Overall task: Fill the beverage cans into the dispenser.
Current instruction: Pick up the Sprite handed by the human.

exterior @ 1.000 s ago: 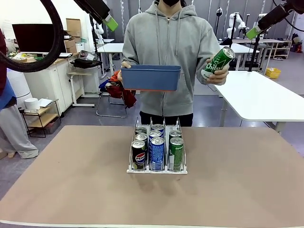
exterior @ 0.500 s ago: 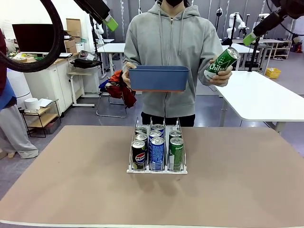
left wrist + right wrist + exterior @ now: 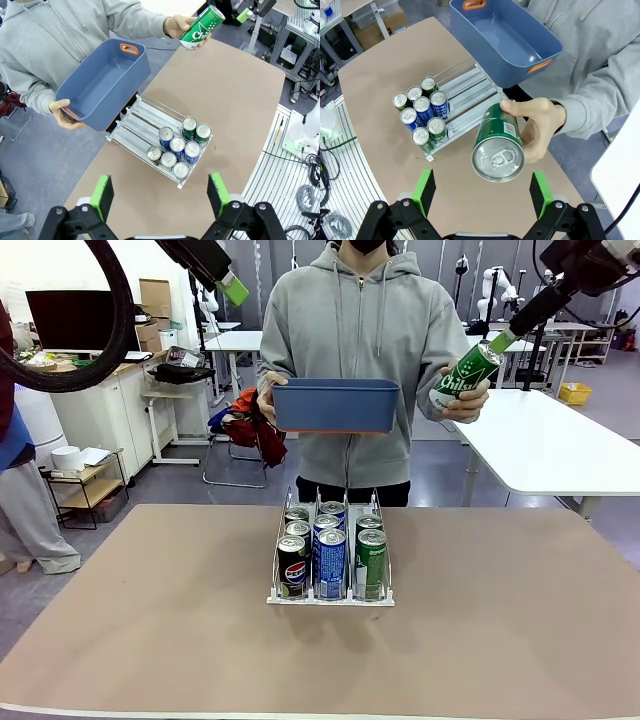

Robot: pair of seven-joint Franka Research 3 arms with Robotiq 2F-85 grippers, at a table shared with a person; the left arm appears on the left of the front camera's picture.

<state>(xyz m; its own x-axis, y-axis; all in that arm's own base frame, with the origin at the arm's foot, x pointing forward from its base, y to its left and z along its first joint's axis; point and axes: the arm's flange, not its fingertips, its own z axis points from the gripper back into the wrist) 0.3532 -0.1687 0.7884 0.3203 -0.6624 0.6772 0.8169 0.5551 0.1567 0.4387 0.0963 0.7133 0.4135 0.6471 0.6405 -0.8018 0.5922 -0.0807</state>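
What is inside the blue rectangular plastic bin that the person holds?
The blue rectangular plastic bin looks empty: both wrist views show its bare blue floor and orange handle cut-outs, no cans. In the left wrist view, the near wall hides a strip of the floor.

The dispenser (image 3: 331, 592), a clear three-lane rack at frame centre, holds eight upright cans (image 3: 330, 562) crowded at its front lip: black left, blue middle, green right. A tilted green can (image 3: 461, 374) sits upper right.
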